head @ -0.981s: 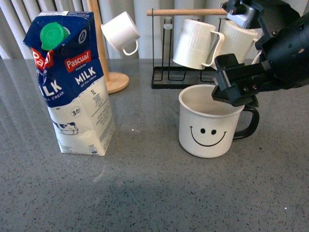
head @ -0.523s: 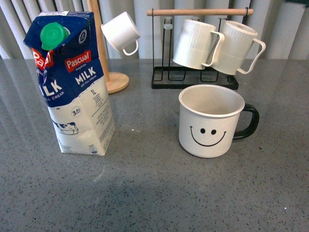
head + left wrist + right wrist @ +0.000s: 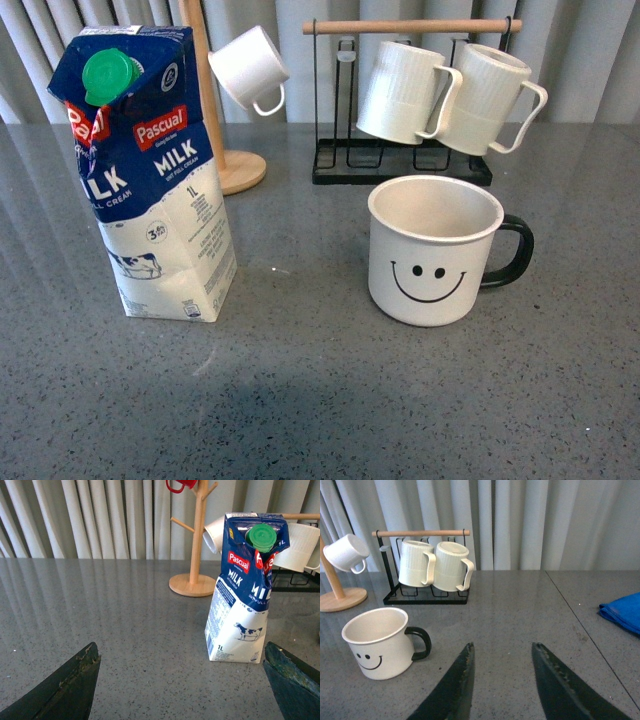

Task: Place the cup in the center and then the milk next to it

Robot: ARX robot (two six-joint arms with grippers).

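Grey countertop (image 3: 320,400) under level arms: left gripper (image 3: 180,647) spread wide facing milk (image 3: 245,585), right gripper (image 3: 502,646) narrower near cup (image 3: 380,642), both empty.

1 milk (image 3: 150,180), 1 cup (image 3: 430,262), 2 ribbed mugs (image 3: 400,92), 1 small mug (image 3: 243,66).

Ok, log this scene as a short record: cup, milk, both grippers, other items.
cup: smiley-face mug, upright on the grey table, black handle toward the robot's right, nothing holding it
milk: Pascual milk carton, upright, green cap on, to the mug's left with a clear gap
left gripper: open, empty, facing the carton
right gripper: open, empty, clear of the mug
other: two ribbed cream mugs on a black rack; small white mug on a wooden tree; blue cloth
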